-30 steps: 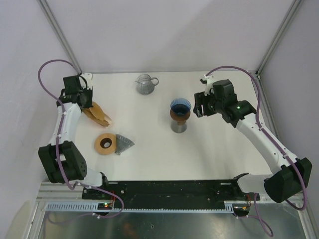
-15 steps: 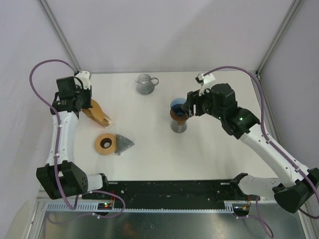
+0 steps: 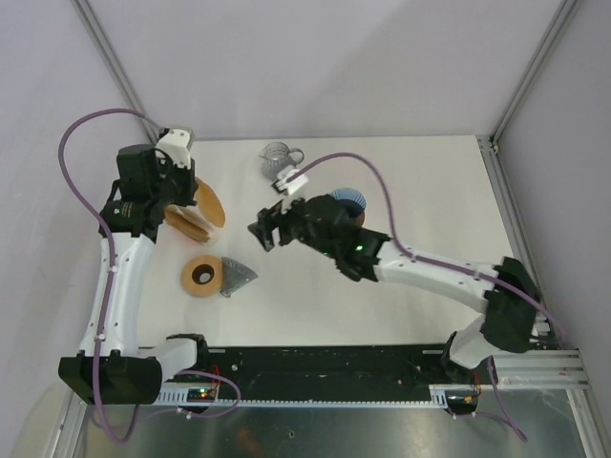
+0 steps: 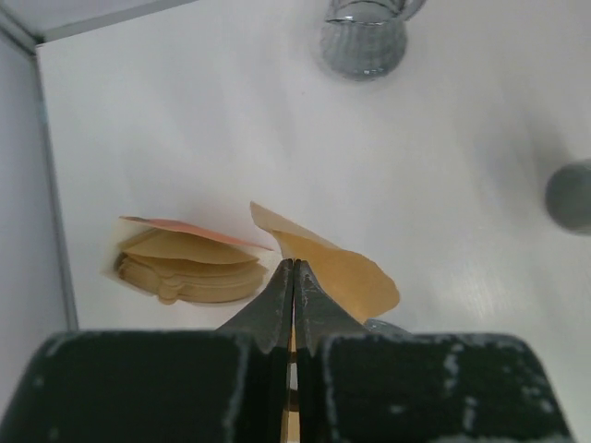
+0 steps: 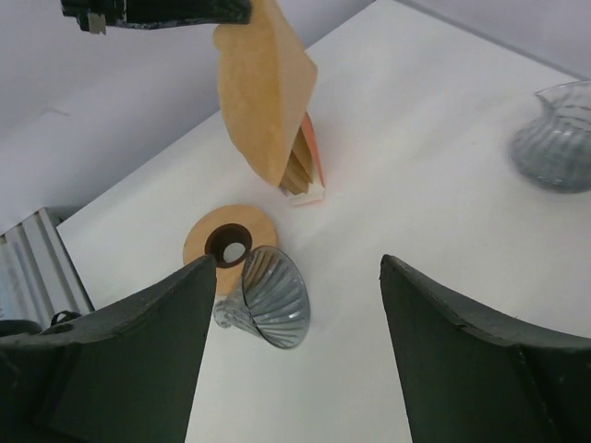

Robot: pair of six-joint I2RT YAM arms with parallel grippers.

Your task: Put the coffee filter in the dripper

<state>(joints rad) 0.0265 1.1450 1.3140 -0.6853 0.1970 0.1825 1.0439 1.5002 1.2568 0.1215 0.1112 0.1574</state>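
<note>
Left gripper (image 4: 293,277) is clamped on a filter (image 4: 351,275), apparently just one, above the stack (image 4: 185,269). Right gripper (image 5: 297,275), jaws apart, hangs behind and to the right of the dripper (image 5: 272,303), which lies tipped on the desk (image 3: 315,305).

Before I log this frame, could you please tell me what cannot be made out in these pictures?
- Top view: the right arm hides the lower part of the blue cup.
- Left wrist view: the left claw covers the filter's gripped edge.
- Right wrist view: the frame's right edge cuts off the glass jug.
</note>
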